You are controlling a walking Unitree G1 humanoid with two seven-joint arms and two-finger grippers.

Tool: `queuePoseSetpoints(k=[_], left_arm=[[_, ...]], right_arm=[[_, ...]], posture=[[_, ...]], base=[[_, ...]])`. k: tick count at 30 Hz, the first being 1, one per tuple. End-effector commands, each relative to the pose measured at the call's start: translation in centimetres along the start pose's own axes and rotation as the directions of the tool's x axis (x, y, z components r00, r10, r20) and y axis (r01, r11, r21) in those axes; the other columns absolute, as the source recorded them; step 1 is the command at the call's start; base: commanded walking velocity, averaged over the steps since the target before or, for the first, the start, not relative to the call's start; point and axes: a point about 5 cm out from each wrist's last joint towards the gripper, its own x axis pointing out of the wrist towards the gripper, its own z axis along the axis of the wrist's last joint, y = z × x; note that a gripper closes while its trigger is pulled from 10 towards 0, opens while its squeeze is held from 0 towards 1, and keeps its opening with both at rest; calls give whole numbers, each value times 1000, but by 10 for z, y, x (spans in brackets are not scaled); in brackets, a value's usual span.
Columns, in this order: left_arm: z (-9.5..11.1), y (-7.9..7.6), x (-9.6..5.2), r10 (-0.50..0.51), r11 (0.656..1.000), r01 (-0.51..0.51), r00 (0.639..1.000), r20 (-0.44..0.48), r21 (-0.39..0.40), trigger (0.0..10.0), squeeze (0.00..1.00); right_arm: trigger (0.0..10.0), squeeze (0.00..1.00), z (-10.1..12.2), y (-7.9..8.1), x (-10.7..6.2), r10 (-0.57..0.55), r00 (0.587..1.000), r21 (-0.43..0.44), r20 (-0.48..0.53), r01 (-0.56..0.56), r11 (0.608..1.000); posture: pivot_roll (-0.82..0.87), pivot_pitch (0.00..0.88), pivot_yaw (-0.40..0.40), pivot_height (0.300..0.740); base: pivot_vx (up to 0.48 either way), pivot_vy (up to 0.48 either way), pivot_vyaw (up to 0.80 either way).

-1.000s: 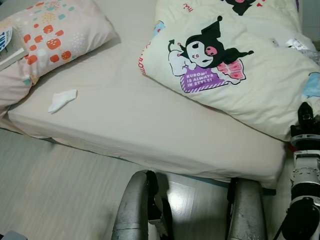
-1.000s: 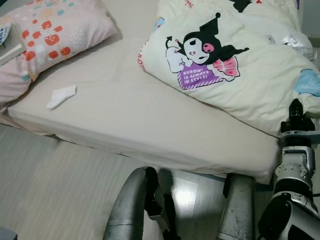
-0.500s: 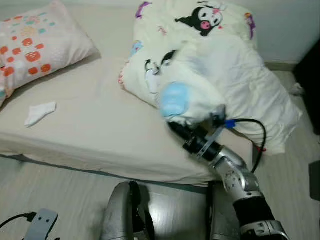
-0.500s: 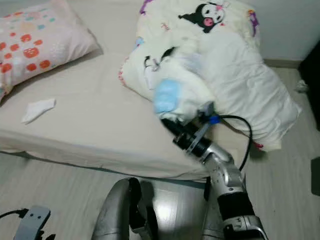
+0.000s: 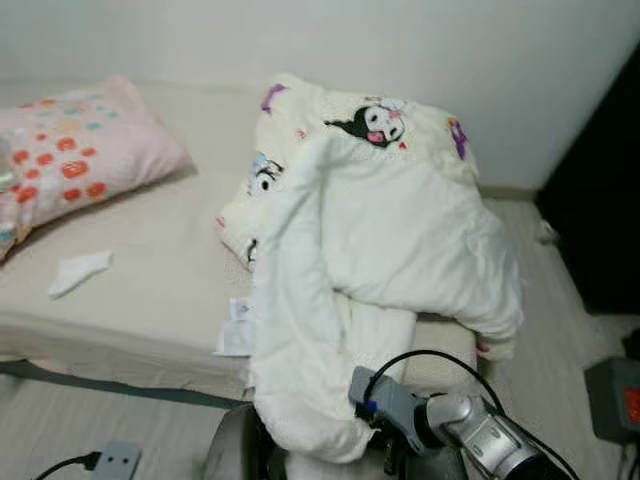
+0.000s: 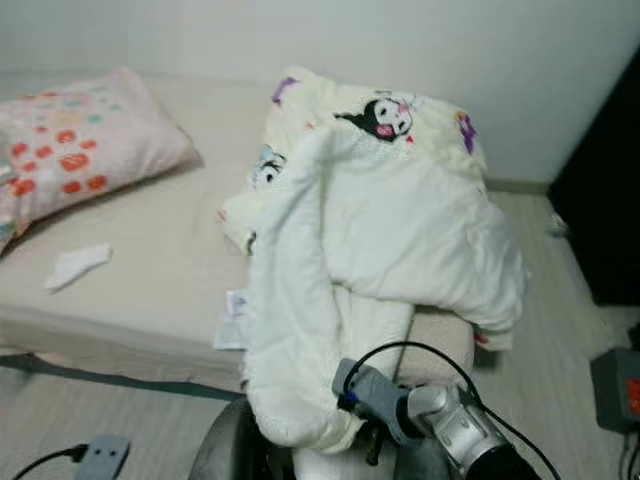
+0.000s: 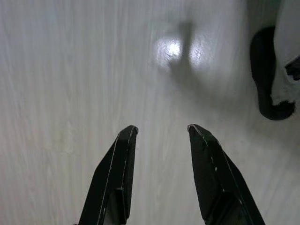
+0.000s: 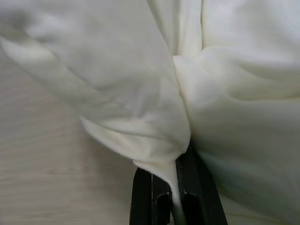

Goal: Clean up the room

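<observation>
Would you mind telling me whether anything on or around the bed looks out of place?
The duvet is bunched up and hangs off the bed's near edge toward the floor, pinched in the right end effector. A small white cloth lies loose on the sheet.

cream cartoon-print duvet [image 5: 390,230], pink pillow [image 5: 70,160] with orange-red dots

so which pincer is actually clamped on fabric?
The right pincer: its fingers pinch a fold of the cream comforter. The left pincer hangs open over bare floor.
</observation>
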Motion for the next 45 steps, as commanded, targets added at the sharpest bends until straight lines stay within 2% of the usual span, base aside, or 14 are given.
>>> queuePoseSetpoints(k=[1,3,4,5,6,18,23,26,30,32,33,34,37,45], left_arm=[[-9,-4,-1,-3,1000,3,999,-35,8,10000,0],[-6,-8,1,-8,1000,9,1000,-30,4,10000,0],[-2,-12,3,-9,1000,9,1000,-25,-2,10000,0],[1,-15,5,-9,1000,9,1000,-20,-7,10000,0],[3,-17,6,-9,1000,8,1000,-16,-12,10000,0],[15,-14,9,27,998,-27,1000,-6,-51,10000,0],[18,-15,10,30,998,-30,1000,-4,-50,10000,0],[18,-16,10,29,998,-30,1000,-5,-49,10000,0],[18,-19,11,22,999,-22,1000,-9,-42,10000,0],[18,-20,11,21,999,-22,1000,-9,-42,10000,0],[17,-21,11,19,999,-19,1000,-12,-40,10000,0],[17,-21,11,19,999,-19,1000,-12,-40,10000,0],[15,-25,11,14,999,-15,1000,-18,-44,10000,0],[14,-29,11,18,998,-19,1000,-23,-59,10000,0]], right_arm=[[10000,0,-25,10,9,2,994,32,-112,2,999],[10000,0,-28,4,8,-56,990,27,-130,60,998],[10000,333,-25,-2,7,-95,990,41,-100,100,994],[10000,949,-22,-6,7,-113,992,63,-63,117,991],[10000,1000,-17,-7,7,-115,993,92,-12,116,989],[10000,1000,19,7,-10,85,930,226,358,-175,958],[10000,1000,16,13,-18,135,922,209,363,-221,953],[10000,1000,15,9,-21,98,926,208,363,-183,961],[10000,1000,24,-33,-22,-282,884,362,372,142,921],[10000,1000,25,-35,-23,-296,881,373,370,151,916],[10000,0,28,-45,-22,-403,835,460,374,210,863],[10000,0,28,-45,-22,-403,835,460,374,210,863],[10000,0,29,-56,-16,-564,748,657,350,233,717],[10000,0,-1,-36,18,-597,786,786,159,265,558]], posture=[[-100,33,25,567],[-103,25,20,567],[-106,12,11,567],[-107,3,8,567],[-107,3,8,567],[-136,0,1,567],[-141,0,2,567],[-144,0,3,567],[-151,0,5,567],[-151,0,5,567],[-150,0,-1,567],[-150,0,-1,567],[-145,0,-4,567],[-150,0,-18,567]], base=[[0,0,0],[0,0,0],[0,0,0],[0,0,0],[0,0,0],[0,0,0],[0,0,0],[0,0,0],[0,0,0],[0,0,0],[0,0,0],[0,0,0],[0,0,0],[0,0,0]])
